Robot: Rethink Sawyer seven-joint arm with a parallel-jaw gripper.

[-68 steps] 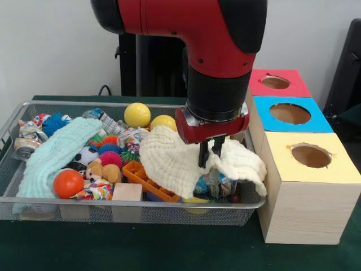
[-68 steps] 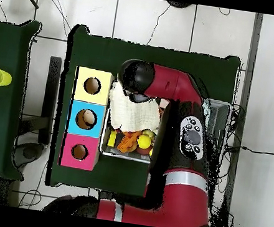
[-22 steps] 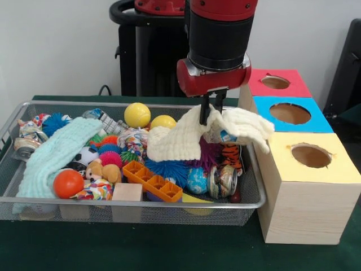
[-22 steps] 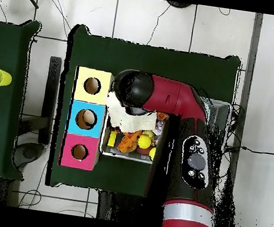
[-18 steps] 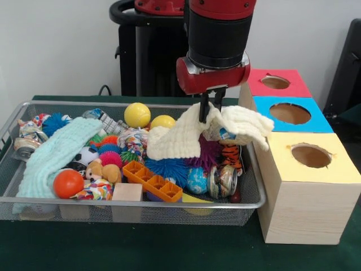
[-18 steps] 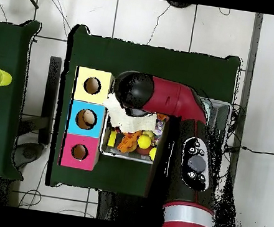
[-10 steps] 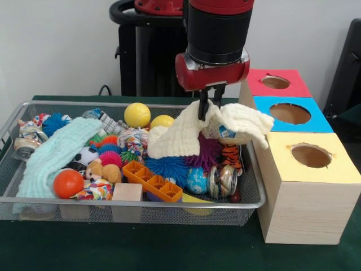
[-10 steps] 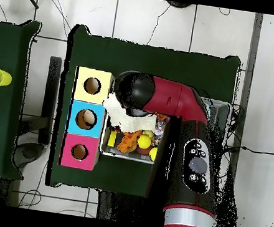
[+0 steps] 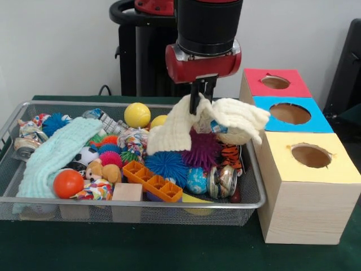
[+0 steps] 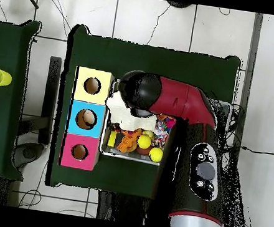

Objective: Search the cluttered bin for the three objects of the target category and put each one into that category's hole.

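**Cream cloth lifted above the bin, beside the boxes**

The gripper (image 9: 198,100) is clamped on a bunched fold of the cream cloth (image 9: 225,117), which hangs clear of most of the clutter in the wire bin (image 9: 130,201). One flap trails left toward the yellow ball (image 9: 137,114); the other droops right, just beside the yellow box (image 9: 307,186). Seen from overhead, the cloth (image 10: 116,108) sits over the bin's end next to the row of boxes.

Handling, as a judgement: the cloth looks soft, light and limp, so it will sag and swing rather than hold shape. A pinch at a gathered ridge near the middle, as here, keeps both flaps short; a corner grip would let it trail.

Edges and room: the bin's right rim and the yellow box's wall stand close under the right flap, which could snag there. The purple spiky ball (image 9: 203,151) and can (image 9: 222,180) lie directly below. Open space is upward and over the box tops, where the yellow hole (image 9: 311,155), blue hole (image 9: 290,113) and red hole (image 9: 275,82) are unobstructed. Loose flaps may drape over a hole's rim instead of dropping through.
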